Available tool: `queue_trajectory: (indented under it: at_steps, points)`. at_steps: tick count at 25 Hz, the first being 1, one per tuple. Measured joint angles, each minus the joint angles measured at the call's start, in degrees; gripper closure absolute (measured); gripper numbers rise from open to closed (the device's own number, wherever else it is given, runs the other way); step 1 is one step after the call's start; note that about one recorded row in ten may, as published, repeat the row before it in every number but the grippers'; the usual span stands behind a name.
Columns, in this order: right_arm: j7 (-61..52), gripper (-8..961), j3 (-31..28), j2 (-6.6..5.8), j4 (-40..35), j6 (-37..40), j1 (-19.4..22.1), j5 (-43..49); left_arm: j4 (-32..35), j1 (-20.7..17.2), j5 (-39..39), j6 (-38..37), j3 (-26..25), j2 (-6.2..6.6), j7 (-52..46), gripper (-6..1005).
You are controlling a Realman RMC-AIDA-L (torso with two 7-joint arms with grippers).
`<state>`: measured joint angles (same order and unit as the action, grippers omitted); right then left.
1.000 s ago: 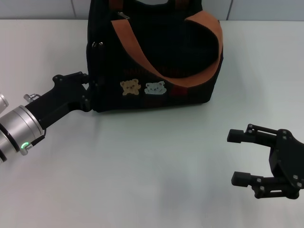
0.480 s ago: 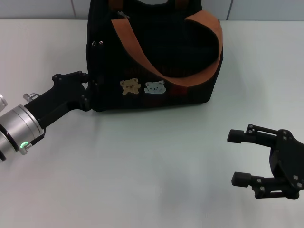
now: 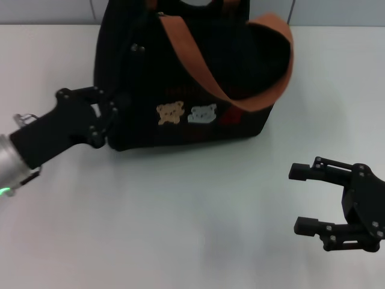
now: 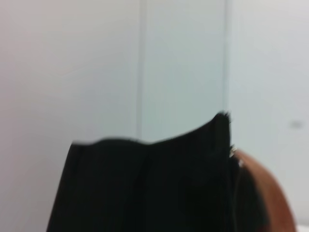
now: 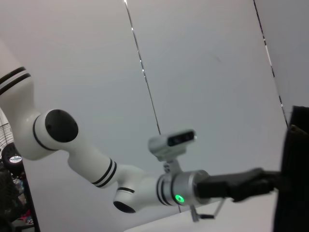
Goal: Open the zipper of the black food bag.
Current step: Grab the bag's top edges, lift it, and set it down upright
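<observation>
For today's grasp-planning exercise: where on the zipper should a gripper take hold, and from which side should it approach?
Grip the small metal pull tab, the only raised part of the zipper, at the top of the black food bag near its far-left corner. Come from above; the orange-brown strap drapes forward, leaving the top open. The left gripper is at the bag's left end; the right gripper is open, well clear.

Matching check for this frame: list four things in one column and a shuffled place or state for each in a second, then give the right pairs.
Things:
1. left gripper
2. right gripper
3. tan bear patch
4. orange-brown strap

Places or states:
A. beside the pale grey bear patch on the bag's front
B. open, over the table, apart from the bag
C. at the left end of the black food bag
D. draped in a loop across the bag's front

Pairs: 1-C, 2-B, 3-A, 4-D
</observation>
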<state>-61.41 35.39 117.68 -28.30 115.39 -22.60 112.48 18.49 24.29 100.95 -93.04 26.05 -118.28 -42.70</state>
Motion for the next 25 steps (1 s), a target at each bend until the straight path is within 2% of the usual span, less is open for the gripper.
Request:
queue_trajectory:
  at_steps: [3,12,25]
  points:
    - [0.06,113,-0.23,0.00,0.00,0.24,0.02,-0.02,7.37,-2.20,-0.04,-7.14,0.84,-0.06,-1.95,893]
    - [0.06,113,-1.22,0.00,0.00,0.55,0.05,-0.08,14.23,-2.25,0.25,-9.34,3.57,-0.15,-5.81,900]
    - [0.10,114,-4.39,0.00,0.00,0.63,1.54,-0.08,22.83,-1.27,-1.20,-12.40,3.66,-0.25,-10.58,910]
